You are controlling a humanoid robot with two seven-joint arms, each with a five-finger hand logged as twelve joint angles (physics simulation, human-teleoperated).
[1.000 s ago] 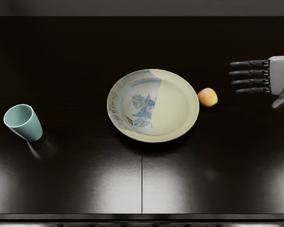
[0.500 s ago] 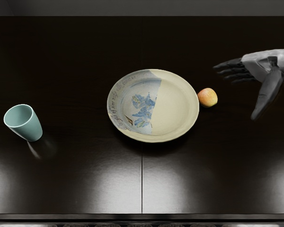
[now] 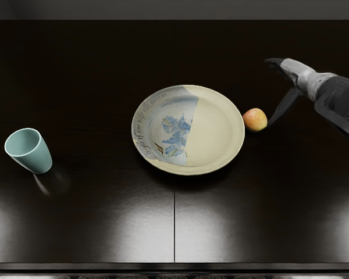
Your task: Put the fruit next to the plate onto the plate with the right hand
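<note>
In the head view, the apple (image 3: 255,120) is lying on the dark counter (image 3: 174,221), right of its middle and nearer the far edge than the near one. It is sitting just beside the right rim of the plate (image 3: 216,129), so close that I cannot tell whether the two are touching. The plate is occupying the counter's middle and carrying nothing. A pale green cup (image 3: 28,150) is standing well apart, toward the left edge.

The right hand (image 3: 307,81) is coming in from the right edge toward the far right corner and hovering above and to the right of the apple. Its fingers (image 3: 276,61) are stretching out straight, with the thumb (image 3: 279,107) hanging well away from them, its tip close to the fruit. The hand is wide and holding nothing.

The apple is looking small, round, firm and light, with a smooth skin that could be slipping or rolling under a glancing touch. A hold across its widest part, thumb opposing the fingers, is seeming the safest. The plate's raised rim is crowding the left side, so an approach from above is probably suiting best.
</note>
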